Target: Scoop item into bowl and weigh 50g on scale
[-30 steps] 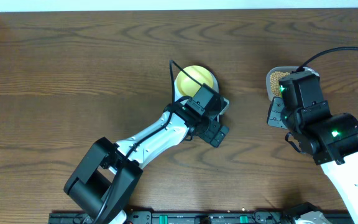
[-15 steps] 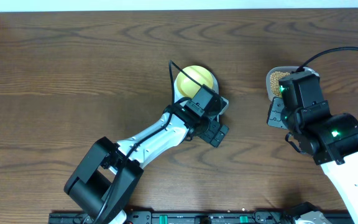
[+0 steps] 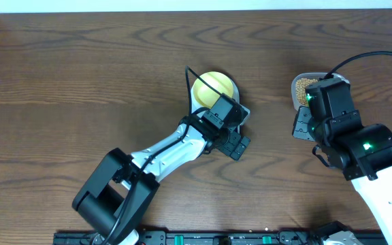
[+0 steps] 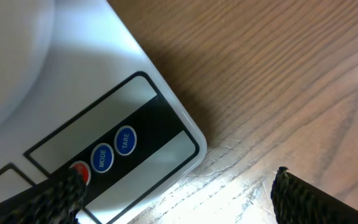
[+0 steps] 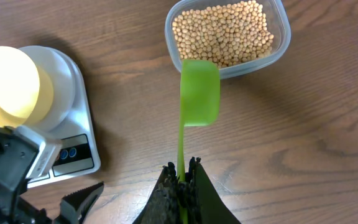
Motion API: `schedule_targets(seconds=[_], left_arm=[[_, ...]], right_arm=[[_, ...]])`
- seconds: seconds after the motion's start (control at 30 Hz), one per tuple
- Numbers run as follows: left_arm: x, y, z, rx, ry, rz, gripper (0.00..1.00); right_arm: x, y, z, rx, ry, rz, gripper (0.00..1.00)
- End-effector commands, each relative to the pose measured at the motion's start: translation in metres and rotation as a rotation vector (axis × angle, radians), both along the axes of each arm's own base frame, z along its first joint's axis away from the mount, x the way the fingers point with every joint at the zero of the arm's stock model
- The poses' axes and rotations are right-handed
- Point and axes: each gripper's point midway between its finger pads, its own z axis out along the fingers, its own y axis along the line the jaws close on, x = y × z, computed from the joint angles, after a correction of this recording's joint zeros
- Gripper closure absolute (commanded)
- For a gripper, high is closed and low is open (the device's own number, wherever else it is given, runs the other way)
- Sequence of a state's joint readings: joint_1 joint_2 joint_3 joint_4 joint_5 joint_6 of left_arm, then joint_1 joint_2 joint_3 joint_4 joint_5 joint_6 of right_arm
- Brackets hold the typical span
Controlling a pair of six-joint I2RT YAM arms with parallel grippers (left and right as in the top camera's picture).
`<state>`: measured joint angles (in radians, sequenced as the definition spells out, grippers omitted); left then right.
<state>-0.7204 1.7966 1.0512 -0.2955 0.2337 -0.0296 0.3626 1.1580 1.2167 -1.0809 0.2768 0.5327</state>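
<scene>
The pale yellow bowl [image 3: 214,87] [image 5: 8,84] stands on the white scale [image 3: 244,114] [image 5: 73,127], whose button panel [image 4: 114,149] shows at the lower left of the left wrist view. My left gripper [image 3: 235,136] [image 4: 179,199] hangs open over the scale's button corner, one fingertip [image 4: 61,193] over the red button and the other above bare wood. My right gripper [image 5: 183,171] is shut on the handle of a green scoop [image 5: 199,93], whose cup sits at the near rim of the clear tub [image 5: 278,46] [image 3: 295,87] full of beans [image 5: 225,31]. Whether the scoop holds beans I cannot tell.
The left arm [image 3: 162,153] lies diagonally across the table middle and hides most of the scale from overhead. The right arm [image 3: 359,146] occupies the right side and covers part of the tub. The table's back edge [image 3: 196,9] runs along the top.
</scene>
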Motion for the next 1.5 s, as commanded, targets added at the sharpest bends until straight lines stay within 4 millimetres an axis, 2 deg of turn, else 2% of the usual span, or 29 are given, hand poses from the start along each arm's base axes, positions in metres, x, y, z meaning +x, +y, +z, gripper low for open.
schedule_targets(seconds=[0.0,0.47,0.57,0.67,0.8,1.0,1.13,1.33,1.47], left_arm=[[-0.006,0.006,-0.019,0.04,0.037,0.011,0.02],[-0.008,0.008,-0.028,0.057,0.056,0.011,0.02],[-0.006,0.007,-0.024,0.049,0.048,0.011,0.02],[-0.002,0.004,-0.005,0.015,0.008,0.011,0.02],[0.006,0.001,0.034,-0.039,-0.081,0.022,0.02],[0.016,0.012,0.093,-0.084,-0.229,0.077,0.02],[0.015,0.034,0.112,-0.051,-0.262,0.176,0.02],[-0.001,0.056,0.123,-0.016,-0.233,0.229,0.02],[0.004,0.08,0.139,0.026,-0.305,0.34,0.02]], right_arm=[[-0.001,-0.004,0.012,-0.003,-0.039,-0.001,0.99],[-0.001,-0.004,0.015,-0.002,-0.048,0.001,0.99],[-0.001,-0.005,0.015,-0.007,-0.052,-0.004,0.99],[0.0,-0.005,0.016,-0.008,-0.059,-0.005,0.99],[0.002,-0.006,0.017,-0.012,-0.067,-0.01,0.99],[0.002,-0.01,0.018,-0.031,-0.072,-0.022,0.99],[-0.002,-0.019,0.016,-0.077,-0.057,-0.046,0.99],[-0.012,-0.039,0.012,-0.151,-0.015,-0.094,0.99],[-0.011,-0.044,0.013,-0.15,-0.016,-0.116,0.99]])
